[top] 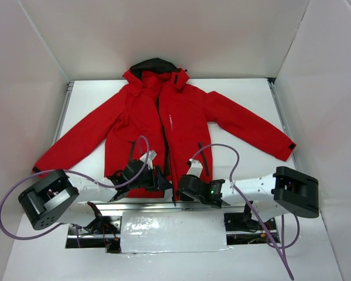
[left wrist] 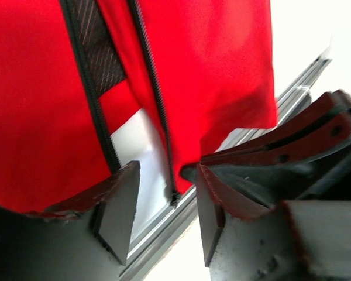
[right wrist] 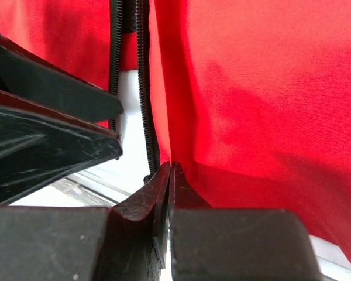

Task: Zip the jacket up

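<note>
The red jacket (top: 140, 123) lies flat on the white table, hood at the far end and hem toward the arms. Its front zipper (top: 164, 137) is unjoined at the hem, with white table showing between the two tapes (left wrist: 155, 88). My left gripper (left wrist: 167, 170) hovers open over the hem, and the lower end of one zipper tape (left wrist: 174, 198) lies between its fingers (left wrist: 114, 205). In the overhead view it (top: 159, 177) sits just left of the right gripper (top: 176, 188). My right gripper (right wrist: 171, 167) is shut on the jacket's hem edge beside the zipper teeth (right wrist: 141, 88).
A metal rail (left wrist: 164, 234) runs along the table's near edge, right under the hem. White walls enclose the table on three sides. A silvery sheet (top: 172, 231) lies between the arm bases, and purple cables (top: 222, 149) loop above both arms.
</note>
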Available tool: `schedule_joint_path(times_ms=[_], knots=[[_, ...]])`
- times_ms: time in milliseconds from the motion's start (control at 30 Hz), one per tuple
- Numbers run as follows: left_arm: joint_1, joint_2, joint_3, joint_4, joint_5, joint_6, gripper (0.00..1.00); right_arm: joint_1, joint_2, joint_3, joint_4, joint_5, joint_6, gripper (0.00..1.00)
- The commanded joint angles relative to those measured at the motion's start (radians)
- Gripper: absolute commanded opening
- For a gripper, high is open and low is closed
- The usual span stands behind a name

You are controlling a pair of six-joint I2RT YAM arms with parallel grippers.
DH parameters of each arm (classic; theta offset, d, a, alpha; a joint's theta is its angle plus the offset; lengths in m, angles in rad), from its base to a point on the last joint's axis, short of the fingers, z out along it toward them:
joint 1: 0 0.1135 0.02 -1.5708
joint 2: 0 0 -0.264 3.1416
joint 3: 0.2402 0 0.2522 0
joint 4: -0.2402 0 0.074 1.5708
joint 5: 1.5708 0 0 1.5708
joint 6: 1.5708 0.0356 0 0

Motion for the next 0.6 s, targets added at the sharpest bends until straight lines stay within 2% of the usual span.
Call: schedule_joint_path(times_ms=[0, 467, 567], knots=[[-0.019, 0.035, 0.001, 0.077, 0.000, 0.007, 0.54, -0.002, -0.041, -0.034, 0.069, 0.010, 0.014, 0.00], [-0.054, 0.146, 0.047, 0.136, -0.003, -0.008, 0.53, -0.002, -0.064, -0.068, 0.137, -0.021, 0.014, 0.00], [-0.057, 0.158, 0.054, 0.130, -0.010, -0.005, 0.47, -0.005, -0.066, -0.074, 0.153, -0.028, 0.017, 0.00]])
